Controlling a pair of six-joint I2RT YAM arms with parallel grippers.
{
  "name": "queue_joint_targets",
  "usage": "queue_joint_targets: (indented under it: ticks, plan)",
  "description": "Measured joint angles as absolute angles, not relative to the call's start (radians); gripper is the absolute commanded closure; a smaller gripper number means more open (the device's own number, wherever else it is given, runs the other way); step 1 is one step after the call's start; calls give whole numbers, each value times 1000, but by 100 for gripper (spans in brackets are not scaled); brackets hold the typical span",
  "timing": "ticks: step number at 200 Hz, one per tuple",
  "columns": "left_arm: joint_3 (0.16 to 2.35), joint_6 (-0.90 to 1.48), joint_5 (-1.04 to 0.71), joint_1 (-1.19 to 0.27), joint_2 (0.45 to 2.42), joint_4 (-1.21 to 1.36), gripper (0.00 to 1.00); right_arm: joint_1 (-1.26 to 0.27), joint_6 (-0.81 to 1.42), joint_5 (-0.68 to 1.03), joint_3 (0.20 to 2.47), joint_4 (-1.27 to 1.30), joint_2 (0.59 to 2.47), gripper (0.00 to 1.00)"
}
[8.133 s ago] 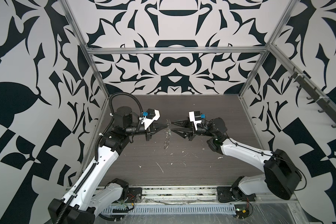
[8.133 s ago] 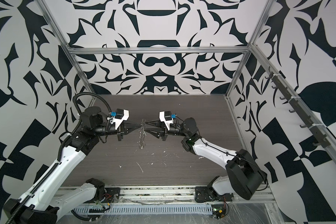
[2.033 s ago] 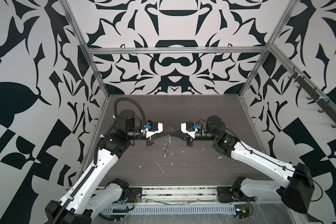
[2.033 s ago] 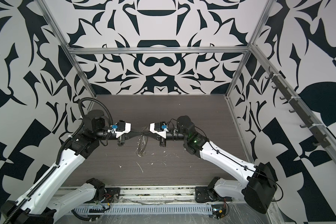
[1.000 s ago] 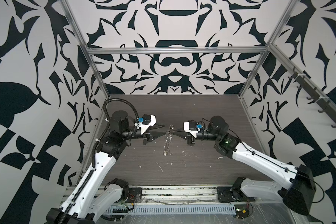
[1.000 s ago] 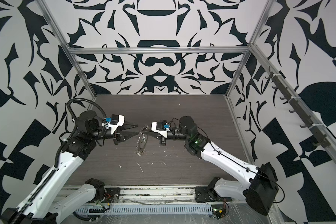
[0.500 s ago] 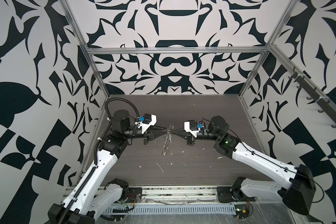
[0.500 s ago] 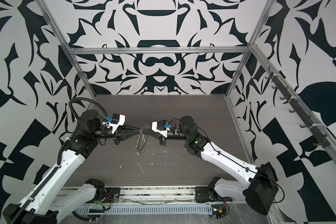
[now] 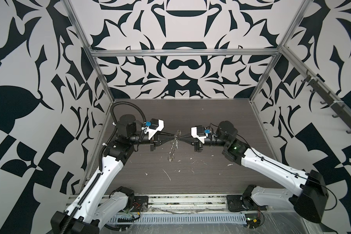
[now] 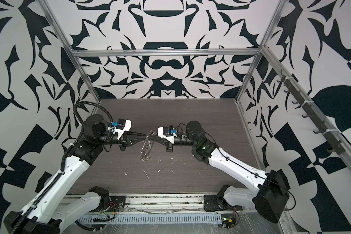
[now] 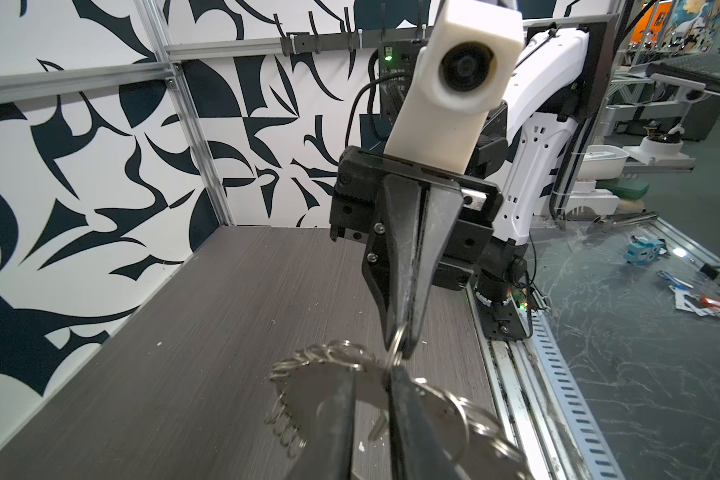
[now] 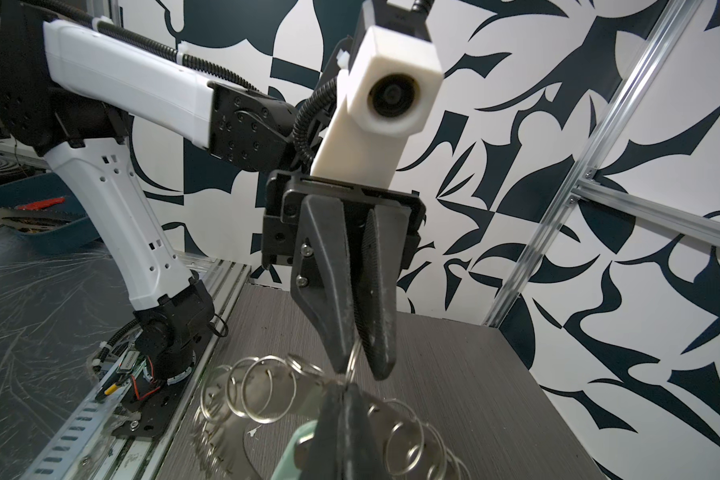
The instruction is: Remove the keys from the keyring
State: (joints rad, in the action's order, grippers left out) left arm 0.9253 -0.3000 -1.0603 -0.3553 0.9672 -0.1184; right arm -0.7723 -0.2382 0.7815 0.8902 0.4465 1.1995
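Dark table (image 9: pixel 201 182), white flecks on the near part. Over its middle the keyring (image 9: pixel 173 146) hangs edge-on in both top views. Left gripper (image 9: pixel 171 137) and right gripper (image 9: pixel 180 138) meet tip to tip at its top rim. Right fingers (image 11: pixel 400 249) are together, clamped on a small rim ring of the keyring. Left fingers (image 12: pixel 329 291) are narrowly apart astride a rim ring; can't tell if they're biting. Pale key tag (image 12: pixel 299 451) sits just beside the right fingers. Patterned wall (image 9: pixel 180 77) behind.

The white-and-black left arm (image 9: pixel 109 168) and right arm (image 9: pixel 272 168) reach level toward each other. Black left gripper (image 12: pixel 360 370): jaws narrowly apart. Black right gripper (image 11: pixel 400 345): jaws closed. The tips almost meet.
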Motion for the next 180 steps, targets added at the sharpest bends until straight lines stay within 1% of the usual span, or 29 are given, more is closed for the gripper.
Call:
queue_joint_targets:
  ticks: [45,57,68,100,129,145,162,180]
  plan:
    - [925,-304,-1063,-355,967,-118,87,-772,-239,781,890,446,1200,100]
    - [925,-303,-1063,-355,967,-119,82,-772,-239,781,890,446,1200,100]
    - [925,-307,-1063,-355,967,-118,80,-772,-240,782,890,445,1200,100]
    - [925,-305,-1063,-355,968,-116,80,-772,-243,785,890,445,1200,100]
    - [925,-305,-1064,-355,969,-117,83,-772,-243,785,891,442,1200,100]
    - [925,-306,-1064,-355,970,-116,82,-772,-243,785,891,442,1204,100]
    - [925,-308,-1064,-355,970,-116,79,-772,-243,786,891,438,1209,100]
    - [925,-307,-1064,-355,970,-116,79,-772,-243,789,891,437,1214,100]
